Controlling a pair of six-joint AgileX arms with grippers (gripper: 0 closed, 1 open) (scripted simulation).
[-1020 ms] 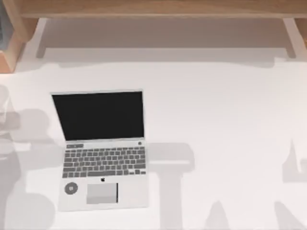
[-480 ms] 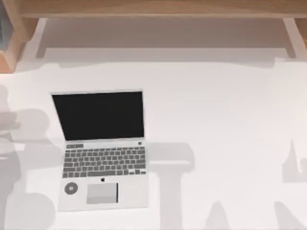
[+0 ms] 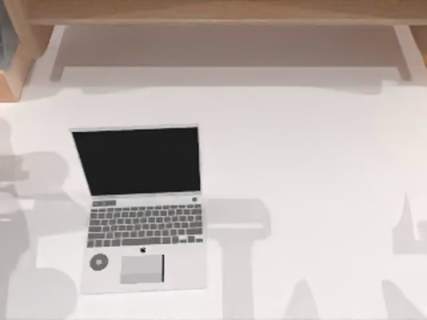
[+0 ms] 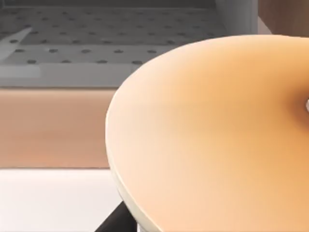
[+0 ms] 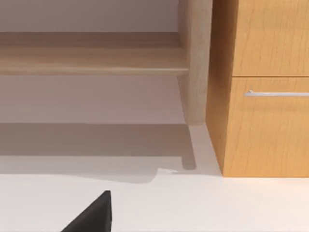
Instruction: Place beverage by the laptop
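The laptop (image 3: 141, 208) sits open on the left half of the white table (image 3: 313, 167), its black screen facing the near edge. In the left wrist view the orange beverage (image 4: 212, 135) looms very close to the camera, with a dark finger (image 4: 113, 223) of the left end effector at its lower edge; whether that end effector is clenched on the cup cannot be told. The right end effector's state cannot be told either: one dark finger (image 5: 91, 215) shows before a wooden cabinet (image 5: 265, 87).

The laptop (image 3: 140, 210) sits open on the table's (image 3: 313, 167) left half, with a shelf (image 3: 220, 13) behind it.
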